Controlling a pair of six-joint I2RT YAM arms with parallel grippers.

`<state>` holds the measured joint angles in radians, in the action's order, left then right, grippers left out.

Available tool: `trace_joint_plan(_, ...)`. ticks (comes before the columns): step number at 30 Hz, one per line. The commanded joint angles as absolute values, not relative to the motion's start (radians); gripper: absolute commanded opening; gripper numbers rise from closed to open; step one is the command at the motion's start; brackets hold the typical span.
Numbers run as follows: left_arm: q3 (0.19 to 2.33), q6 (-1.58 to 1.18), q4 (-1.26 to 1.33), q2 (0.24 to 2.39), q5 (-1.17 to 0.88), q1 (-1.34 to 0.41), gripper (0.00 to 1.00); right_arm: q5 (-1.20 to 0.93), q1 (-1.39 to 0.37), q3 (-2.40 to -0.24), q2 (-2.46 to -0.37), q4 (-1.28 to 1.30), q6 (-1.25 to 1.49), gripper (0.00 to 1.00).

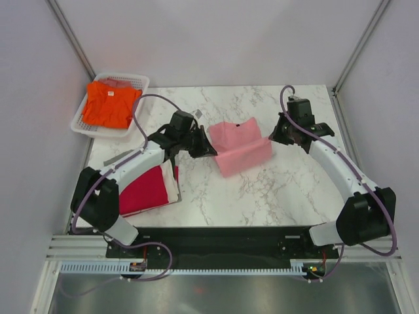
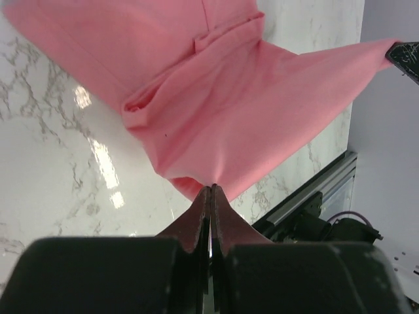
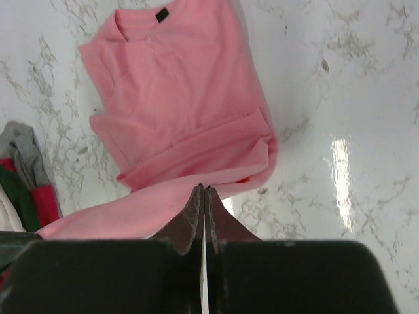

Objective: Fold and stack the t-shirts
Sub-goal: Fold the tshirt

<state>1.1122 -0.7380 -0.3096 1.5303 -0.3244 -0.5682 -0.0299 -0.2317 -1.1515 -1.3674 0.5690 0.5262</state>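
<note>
The light pink t-shirt (image 1: 237,147) lies partly folded in the middle of the marble table, its lower part lifted between both grippers. My left gripper (image 1: 211,150) is shut on its left edge; the left wrist view shows the pink shirt (image 2: 216,98) pinched at my gripper (image 2: 213,188). My right gripper (image 1: 272,139) is shut on its right edge; the right wrist view shows the pink shirt (image 3: 177,104) pinched at my gripper (image 3: 204,188). A folded crimson red t-shirt (image 1: 145,190) lies front left on white and grey ones. An orange t-shirt (image 1: 110,104) lies in the basket.
The white mesh basket (image 1: 141,82) stands at the back left corner. The folded stack shows at the left edge of the right wrist view (image 3: 19,183). Enclosure walls and posts surround the table; a metal rail runs along its near edge (image 1: 222,235).
</note>
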Motion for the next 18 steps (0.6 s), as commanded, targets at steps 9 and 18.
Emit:
trace_joint_plan(9, 1.440, -0.675, -0.359, 1.770, -0.457, -0.442, 0.02, -0.021, -0.210, -1.535, -1.706, 0.523, 0.514, 0.00)
trace_joint_plan(18, 1.730, -0.683, -0.403, 2.026, -0.505, -0.357, 0.02, -0.092, -0.189, -1.853, -2.017, 0.514, 0.528, 0.00)
